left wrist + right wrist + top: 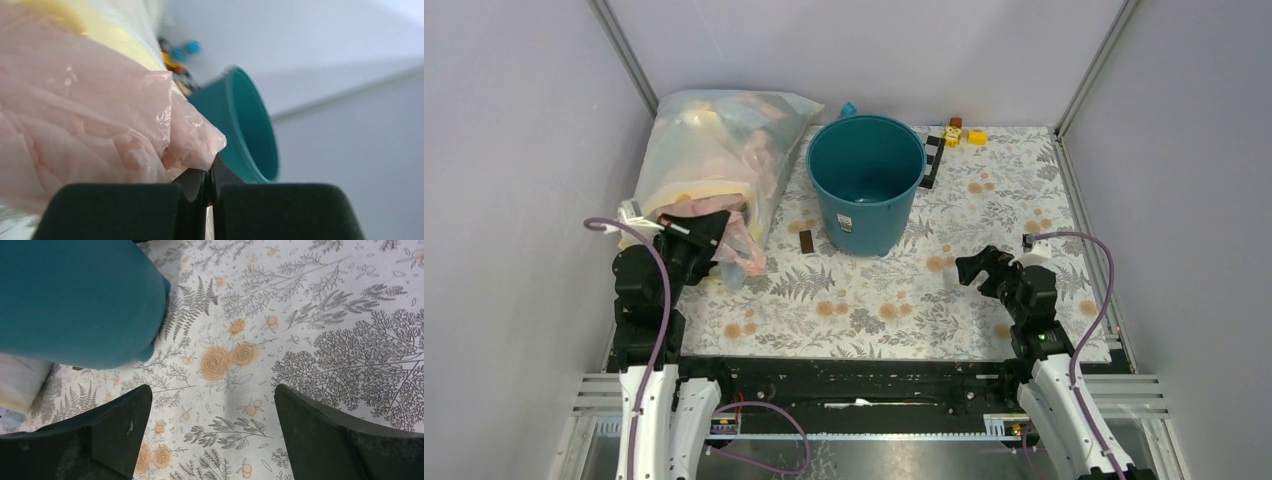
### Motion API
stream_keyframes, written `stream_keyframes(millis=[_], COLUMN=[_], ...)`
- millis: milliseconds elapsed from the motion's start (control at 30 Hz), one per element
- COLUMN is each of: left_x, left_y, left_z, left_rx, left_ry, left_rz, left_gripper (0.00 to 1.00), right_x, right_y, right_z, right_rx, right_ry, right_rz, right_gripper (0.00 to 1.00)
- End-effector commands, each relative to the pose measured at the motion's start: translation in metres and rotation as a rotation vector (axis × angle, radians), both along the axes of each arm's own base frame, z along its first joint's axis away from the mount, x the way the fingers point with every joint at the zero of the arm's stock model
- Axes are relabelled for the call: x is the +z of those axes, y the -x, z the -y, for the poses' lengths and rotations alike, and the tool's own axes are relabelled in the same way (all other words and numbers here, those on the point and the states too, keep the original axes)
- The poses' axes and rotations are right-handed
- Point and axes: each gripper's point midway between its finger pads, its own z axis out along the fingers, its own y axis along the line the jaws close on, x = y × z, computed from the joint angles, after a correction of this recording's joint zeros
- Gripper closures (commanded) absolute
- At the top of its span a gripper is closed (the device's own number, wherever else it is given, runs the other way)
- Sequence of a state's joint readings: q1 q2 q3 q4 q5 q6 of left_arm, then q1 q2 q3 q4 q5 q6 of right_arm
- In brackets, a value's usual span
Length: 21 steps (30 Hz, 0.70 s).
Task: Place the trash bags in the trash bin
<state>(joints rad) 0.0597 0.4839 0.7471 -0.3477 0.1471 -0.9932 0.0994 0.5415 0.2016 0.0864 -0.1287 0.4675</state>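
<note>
Floral tablecloth [984, 290]: one trash bin [886, 214], one bundle of trash bags [714, 150].

trash bin [75, 300] cut off top-left; yellow items [976, 136] too small to identify; trash bag [75, 115] partly blurred

Floral-print table [904, 300], teal trash bin [866, 185], bulging trash bag [714, 160], small toy blocks [959, 133]
</note>
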Motion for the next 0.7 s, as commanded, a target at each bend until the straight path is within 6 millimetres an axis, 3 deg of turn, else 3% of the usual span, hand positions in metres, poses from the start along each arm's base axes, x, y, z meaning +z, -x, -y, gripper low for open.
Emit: stream_keyframes(millis=[0, 133, 400, 500, 667], left_x=[0.067, 0.076, 0.071, 0.072, 0.061], left_y=[0.031, 0.045, 0.056, 0.068, 0.097], left_z=[0.072, 0.09, 0.13, 0.156, 0.217], left_rx=[-0.462, -0.574, -0.693, -0.769, -0.928], left_ry=[0.023, 0.051, 0.082, 0.077, 0.038], left_rz=[0.229, 0.265, 0.247, 0.248, 0.212], left_gripper=[1.0, 1.0, 1.0, 1.0, 1.0], right_x=[0.017, 0.016, 0.011, 0.009, 0.007], right_y=[-0.002, 0.0, -0.002, -0.002, -0.002], right_z=[-0.005, -0.005, -0.006, -0.007, -0.008], right_rx=[0.025, 0.028, 0.037, 0.042, 0.045], right_ry=[-0.008, -0.004, -0.004, -0.004, -0.007], right_rz=[0.084, 0.081, 0.064, 0.055, 0.048], right_gripper=[0.0, 0.0, 0.0, 0.0, 0.0])
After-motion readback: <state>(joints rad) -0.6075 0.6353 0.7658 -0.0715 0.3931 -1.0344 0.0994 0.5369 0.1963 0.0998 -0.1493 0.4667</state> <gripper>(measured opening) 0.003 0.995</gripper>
